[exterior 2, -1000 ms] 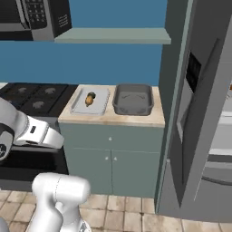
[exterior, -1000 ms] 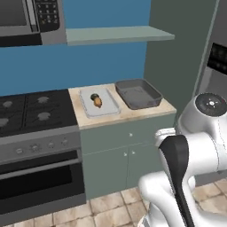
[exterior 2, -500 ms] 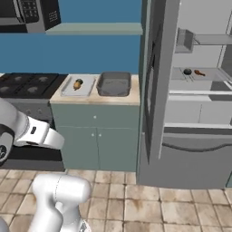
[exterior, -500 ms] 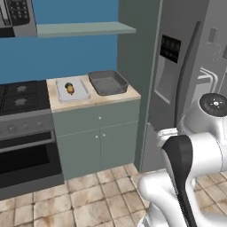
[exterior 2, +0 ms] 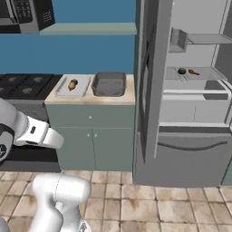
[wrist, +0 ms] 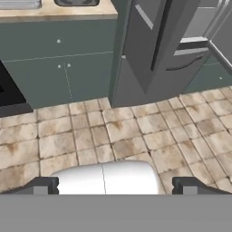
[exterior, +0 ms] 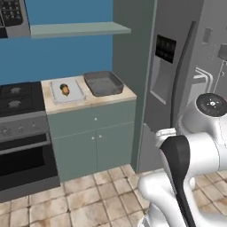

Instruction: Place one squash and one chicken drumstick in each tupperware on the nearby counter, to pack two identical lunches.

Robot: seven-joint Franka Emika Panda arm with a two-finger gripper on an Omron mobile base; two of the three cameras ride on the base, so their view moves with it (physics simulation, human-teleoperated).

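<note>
On the beige counter [exterior: 113, 97] stands the shallow pale tupperware [exterior: 76, 94] [exterior 2: 81, 89]. In it lie a golden-orange chicken drumstick [exterior: 66, 91] [exterior 2: 72, 84] and a dark squash [exterior: 64, 85] touching it. The deeper dark grey tupperware [exterior: 103, 83] [exterior 2: 108, 84] sits just right of it, and nothing shows inside. On a shelf of the open fridge lie another dark squash [exterior 2: 181, 71] and a thin reddish drumstick [exterior 2: 194, 72]. My gripper [wrist: 115, 186] is open and holds nothing. It hangs low over the tiled floor, far from the counter.
The fridge door [exterior 2: 147, 90] stands open between the counter and the fridge shelves [exterior 2: 195, 95]. A stove with an oven [exterior: 20, 133] sits left of the counter. A grey-green wall shelf [exterior: 75, 29] and a microwave [exterior 2: 22, 13] hang above. Tiled floor [wrist: 136, 131] lies in front.
The base has moved, so the whole scene has slid left in both base views. The open fridge interior now shows. The things on the counter have not moved, and the gripper stays open.
</note>
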